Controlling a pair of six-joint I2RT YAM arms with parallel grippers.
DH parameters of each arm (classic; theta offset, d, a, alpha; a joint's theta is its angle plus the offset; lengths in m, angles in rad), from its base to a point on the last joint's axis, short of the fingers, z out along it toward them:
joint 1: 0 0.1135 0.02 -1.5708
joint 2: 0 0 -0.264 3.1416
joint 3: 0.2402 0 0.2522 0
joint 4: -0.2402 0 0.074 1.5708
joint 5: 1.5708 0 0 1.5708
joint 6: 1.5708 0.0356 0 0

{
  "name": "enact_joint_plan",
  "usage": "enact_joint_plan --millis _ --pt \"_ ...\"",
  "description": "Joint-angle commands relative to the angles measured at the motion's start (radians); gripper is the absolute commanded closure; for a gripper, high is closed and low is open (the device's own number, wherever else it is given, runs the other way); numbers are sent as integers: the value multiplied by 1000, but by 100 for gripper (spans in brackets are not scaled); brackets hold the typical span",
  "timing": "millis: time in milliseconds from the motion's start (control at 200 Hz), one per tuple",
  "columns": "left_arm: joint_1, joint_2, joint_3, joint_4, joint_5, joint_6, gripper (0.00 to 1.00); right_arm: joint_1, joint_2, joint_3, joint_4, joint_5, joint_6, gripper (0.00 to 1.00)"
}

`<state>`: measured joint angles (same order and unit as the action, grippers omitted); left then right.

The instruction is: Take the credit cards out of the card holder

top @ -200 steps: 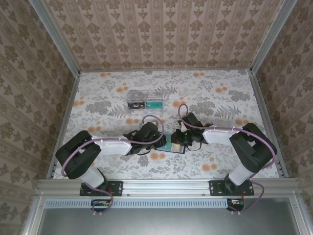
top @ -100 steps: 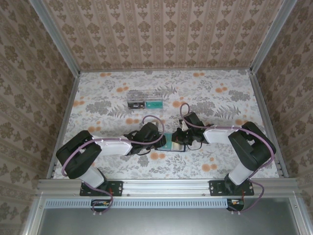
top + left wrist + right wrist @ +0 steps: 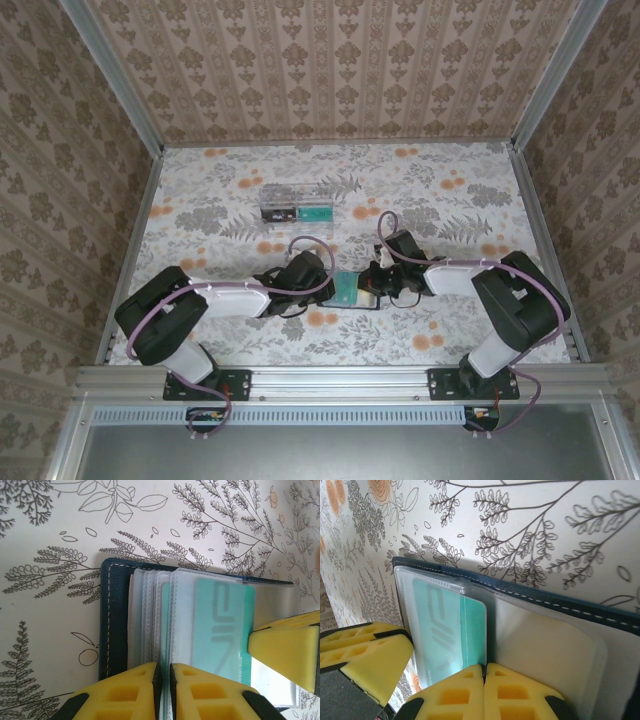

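We list card holder [image 3: 112, 630]: light, limp slick sleeves [image 3: 150, 615], stiff teal card [image 3: 220, 625] best pinched edgewise; left gripper [image 3: 162, 669] clamps sleeves, right gripper [image 3: 484, 670] closed.

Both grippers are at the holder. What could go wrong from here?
1. Right gripper is shut where the card edge meets its sleeve; a pull may drag the sleeve too.
2. Left gripper seems to pinch only sleeve edges, so the holder might lift or slide.
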<state>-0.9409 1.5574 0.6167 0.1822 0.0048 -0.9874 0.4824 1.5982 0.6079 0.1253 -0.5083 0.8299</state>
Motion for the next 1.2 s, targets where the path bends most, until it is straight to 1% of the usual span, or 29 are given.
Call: enact_joint_plan --millis 0,440,635,655,870,1060,1130,1195 --pt "11 23 -20 -102 -34 -23 84 -17 -21 -30 -54 13 -33 100" --pt "22 6 -17 -116 -32 -5 84 -91 -95 -86 -62 -40 -75 100" --pt "22 0 -14 -115 -23 1 84 -111 -201 -111 -125 -38 -102 100" --pt "23 -2 -14 -113 -22 2 84 -110 -240 -114 -135 -36 -105 100" --pt "21 -29 -9 -106 -12 15 82 -113 -419 -98 -263 10 -137 100" --pt "18 -103 15 -115 -7 48 76 -113 -500 -31 -368 31 -164 100" --pt "16 -152 32 -140 -11 66 71 -108 -516 0 -401 32 -180 100" --pt "16 -206 48 -180 -32 83 63 -102 -529 41 -442 45 -199 100"
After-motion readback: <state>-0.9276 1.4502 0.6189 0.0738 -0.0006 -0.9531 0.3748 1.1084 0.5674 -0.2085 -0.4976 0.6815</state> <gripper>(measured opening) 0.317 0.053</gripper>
